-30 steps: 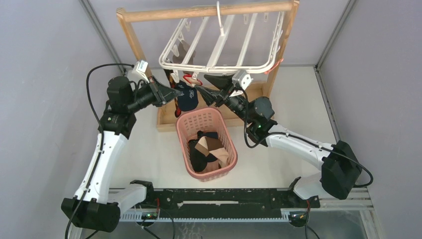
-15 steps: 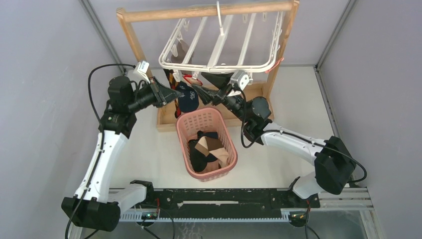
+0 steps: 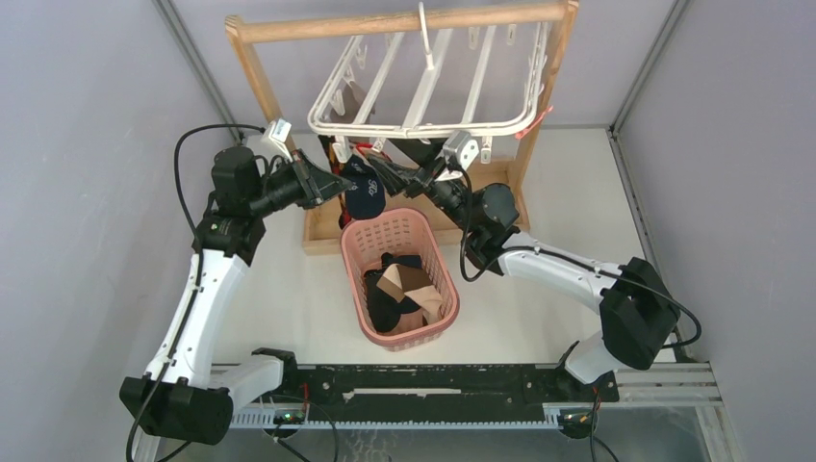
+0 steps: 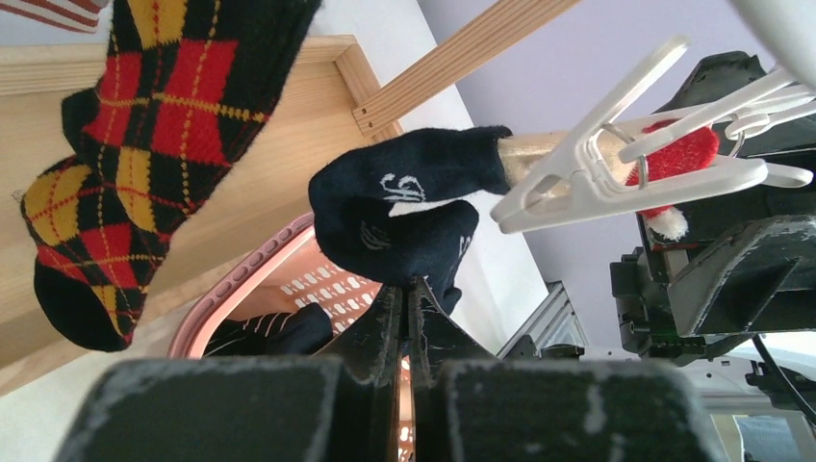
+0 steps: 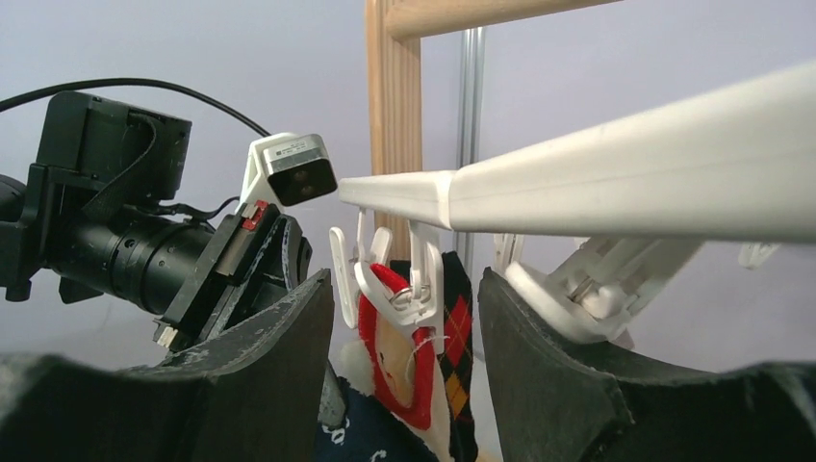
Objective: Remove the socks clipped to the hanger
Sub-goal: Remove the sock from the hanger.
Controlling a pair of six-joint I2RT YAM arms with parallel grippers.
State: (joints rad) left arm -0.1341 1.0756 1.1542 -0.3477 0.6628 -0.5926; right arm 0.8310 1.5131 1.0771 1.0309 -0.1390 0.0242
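Observation:
The white hanger [image 3: 414, 129] hangs from the wooden rack's top bar. A dark sock with white marks [image 3: 364, 190] [image 4: 395, 207] is held at its red-and-white cuff [image 5: 390, 356] by a white clip [image 4: 587, 178] [image 5: 423, 279]. My left gripper [image 3: 343, 183] [image 4: 412, 287] is shut, its tips pinching that sock's lower edge. My right gripper [image 3: 383, 173] [image 5: 404, 289] is open just under the hanger's front rail, one finger on each side of the clip and not touching it. A red-yellow argyle sock [image 4: 144, 144] [image 5: 458, 327] hangs clipped behind.
A pink basket [image 3: 352, 248] [image 4: 241, 279] stands below the hanger and holds several socks [image 3: 404, 294]. The wooden rack [image 3: 385, 21] has posts at left and right and a flat base [image 3: 319, 229]. Grey walls close in on both sides.
My right gripper has moved left, under the hanger's front rail, up to the clip, and its jaws have widened slightly. The left gripper has stayed shut at the dark sock.

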